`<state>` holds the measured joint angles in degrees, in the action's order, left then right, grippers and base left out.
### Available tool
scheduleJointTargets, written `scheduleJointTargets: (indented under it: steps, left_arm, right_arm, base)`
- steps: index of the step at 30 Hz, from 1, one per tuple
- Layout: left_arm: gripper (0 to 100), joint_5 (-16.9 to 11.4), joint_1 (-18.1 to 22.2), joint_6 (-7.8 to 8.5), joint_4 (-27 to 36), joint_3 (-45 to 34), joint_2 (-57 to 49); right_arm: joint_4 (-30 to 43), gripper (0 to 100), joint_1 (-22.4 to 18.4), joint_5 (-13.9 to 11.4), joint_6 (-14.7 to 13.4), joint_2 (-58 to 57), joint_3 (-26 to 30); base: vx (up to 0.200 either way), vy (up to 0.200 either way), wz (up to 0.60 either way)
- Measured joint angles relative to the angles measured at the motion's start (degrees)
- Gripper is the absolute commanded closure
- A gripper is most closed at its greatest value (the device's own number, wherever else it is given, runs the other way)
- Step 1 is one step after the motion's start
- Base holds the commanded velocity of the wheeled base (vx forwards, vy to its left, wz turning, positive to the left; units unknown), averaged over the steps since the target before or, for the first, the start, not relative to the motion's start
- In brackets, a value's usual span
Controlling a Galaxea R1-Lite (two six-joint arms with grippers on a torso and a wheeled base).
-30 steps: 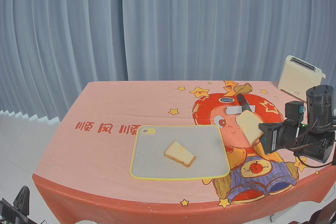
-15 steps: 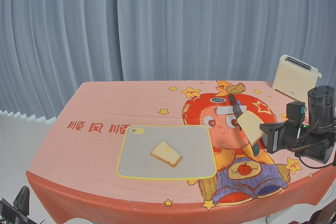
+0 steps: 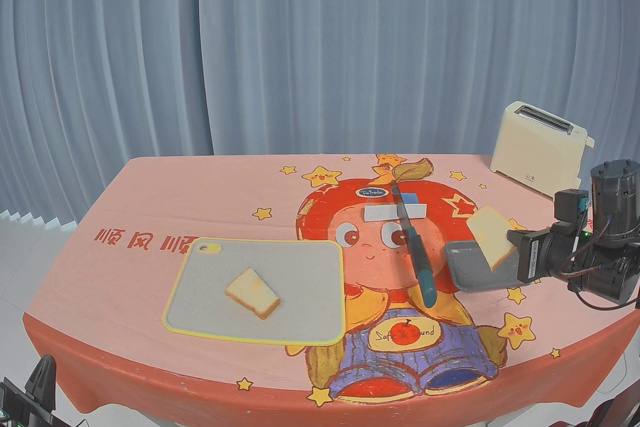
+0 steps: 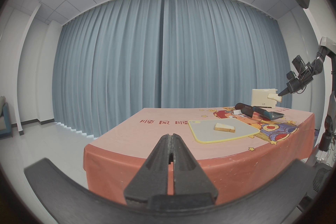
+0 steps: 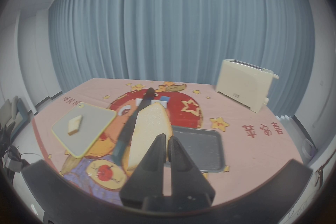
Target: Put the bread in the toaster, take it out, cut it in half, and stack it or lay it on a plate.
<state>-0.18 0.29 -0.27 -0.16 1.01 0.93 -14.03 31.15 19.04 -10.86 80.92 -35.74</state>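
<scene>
Jaws: right gripper (image 3: 508,248) clamped on a bread half (image 3: 489,233), left gripper (image 4: 171,146) closed with nothing in it.
My head view puts that bread half over the grey tray (image 3: 467,271); my left wrist view shows it raised clear of the table (image 4: 133,137). The other half (image 3: 252,293) lies on the cutting board (image 3: 200,308).

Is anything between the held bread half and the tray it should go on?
Nothing visible. The right tool holds the bread half above the gray tray; the knife lies beside the tray, not on it.
</scene>
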Motion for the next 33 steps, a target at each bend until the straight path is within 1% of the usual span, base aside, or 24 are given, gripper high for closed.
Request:
scheduleJointTargets:
  steps: [5, 8, 33]
  left_arm:
    - [100, 0.00, -0.02, 0.02, 0.00, 0.00, 0.00]
    - [100, -0.02, 0.01, 0.00, 0.02, 0.00, 0.00]
    - [100, -0.06, -0.05, 0.05, 0.00, 0.00, 0.00]
  right_arm:
    - [0.18, 100, -2.71, -0.13, 0.16, 0.20, 0.11]
    - [0.16, 100, -3.47, -0.24, 0.24, 0.41, 0.24]
    - [-0.11, 100, -4.23, -0.68, 0.57, 3.10, 0.68]
  base:
    - [0.000, 0.000, 0.00]
    - [0.000, 0.000, 0.00]
    - [0.000, 0.000, 0.00]
